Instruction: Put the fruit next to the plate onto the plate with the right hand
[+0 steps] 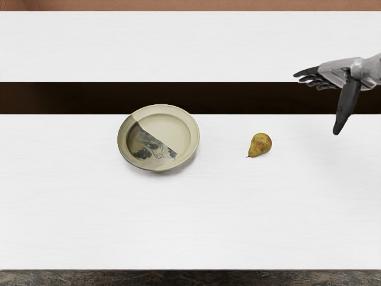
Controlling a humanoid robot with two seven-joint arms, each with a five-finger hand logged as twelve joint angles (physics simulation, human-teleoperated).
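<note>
A small yellow-green pear (pixel 260 145) lies on the white table, its stem pointing left and down. To its left, a short gap away, sits a cream plate (pixel 184 122) with a grey patterned patch in its lower left. My right hand (pixel 326 89) hovers at the upper right, above and well to the right of the pear. Its fingers (pixel 308 74) stretch out flat to the left and the thumb hangs down, with nothing held.
The white table (pixel 190 220) runs across the whole width. A dark gap (pixel 89 98) separates it from a second white surface (pixel 178 44) behind. The table's front edge runs near the bottom of the picture.
</note>
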